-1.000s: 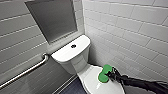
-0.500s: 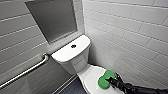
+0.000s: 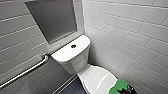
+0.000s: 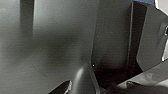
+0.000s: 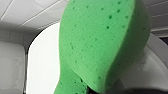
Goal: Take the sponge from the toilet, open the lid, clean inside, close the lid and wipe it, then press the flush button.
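Pulls the sponge (image 3: pixel 120 86) back to the front edge of the lid (image 3: pixel 96 78).
Keeps it clamped in the right gripper (image 3: pixel 127 90), further off mid-lid than a moment ago; likely means a wiping stroke, with the lid down.

head view: sponge (image 3: pixel 121 87) cut by the lower edge, hiding the front right rim of the lid (image 3: pixel 96 78); right gripper (image 3: pixel 128 89) just a dark scrap behind it, mostly past the same edge. grab bar (image 3: pixel 27 71) cut off at the left edge. right wrist view: much of the lid masked by sponge. left wrist view: blurred dark shapes, impossible to name.
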{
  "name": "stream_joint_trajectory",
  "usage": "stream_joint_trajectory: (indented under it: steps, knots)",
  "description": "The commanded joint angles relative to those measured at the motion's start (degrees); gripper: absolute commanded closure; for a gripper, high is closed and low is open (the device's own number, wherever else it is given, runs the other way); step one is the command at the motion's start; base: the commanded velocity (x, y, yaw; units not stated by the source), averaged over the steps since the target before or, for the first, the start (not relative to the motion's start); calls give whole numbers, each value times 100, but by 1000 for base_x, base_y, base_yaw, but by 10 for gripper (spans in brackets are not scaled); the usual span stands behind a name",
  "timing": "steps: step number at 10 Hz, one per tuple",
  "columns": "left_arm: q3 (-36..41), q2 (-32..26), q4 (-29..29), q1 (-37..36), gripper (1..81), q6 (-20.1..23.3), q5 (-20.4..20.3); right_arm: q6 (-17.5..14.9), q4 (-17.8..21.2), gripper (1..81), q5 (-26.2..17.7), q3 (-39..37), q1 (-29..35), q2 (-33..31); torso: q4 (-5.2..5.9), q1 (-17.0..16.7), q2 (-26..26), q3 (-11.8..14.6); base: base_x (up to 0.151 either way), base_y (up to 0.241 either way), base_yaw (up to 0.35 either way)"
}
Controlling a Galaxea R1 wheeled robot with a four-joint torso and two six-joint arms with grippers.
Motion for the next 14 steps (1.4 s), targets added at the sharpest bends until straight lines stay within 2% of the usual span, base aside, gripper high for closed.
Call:
stream_joint_trajectory:
  steps: [1,2,4,6,7,8,10,12,14]
  knots:
    - [58,-45,4,-50,10,23,536,19,-784,811,625,1331,-173,-947,0,0,0,0,0,0,0]
    - [58,-45,4,-50,10,14,527,10,-908,811,891,1721,-419,-1152,0,0,0,0,0,0,0]
    - [58,-45,4,-50,10,23,527,-43,-1470,811,1717,2565,-833,-1345,0,0,0,0,0,0,0]
    - [58,-45,13,-50,10,23,519,-69,-1454,811,1666,2750,-491,-1215,0,0,-2,0,0,0,0]
    - [58,-45,13,-50,10,23,518,-95,-1356,811,1243,2653,-54,-1108,0,0,-2,0,0,0,0]
    - [58,-45,13,-50,10,23,518,-113,-1075,811,452,2416,483,-932,0,0,-2,0,0,0,0]
    - [58,-45,13,-50,10,23,509,-113,-611,811,-729,1535,1494,-409,0,0,-2,0,0,0,0]
    - [58,-45,4,-50,10,23,509,-96,-338,811,-1727,112,2012,421,0,0,-2,0,0,0,0]
    - [58,-45,4,-50,10,14,509,-78,-188,811,-2350,-1243,2303,1270,0,0,-2,0,0,0,0]
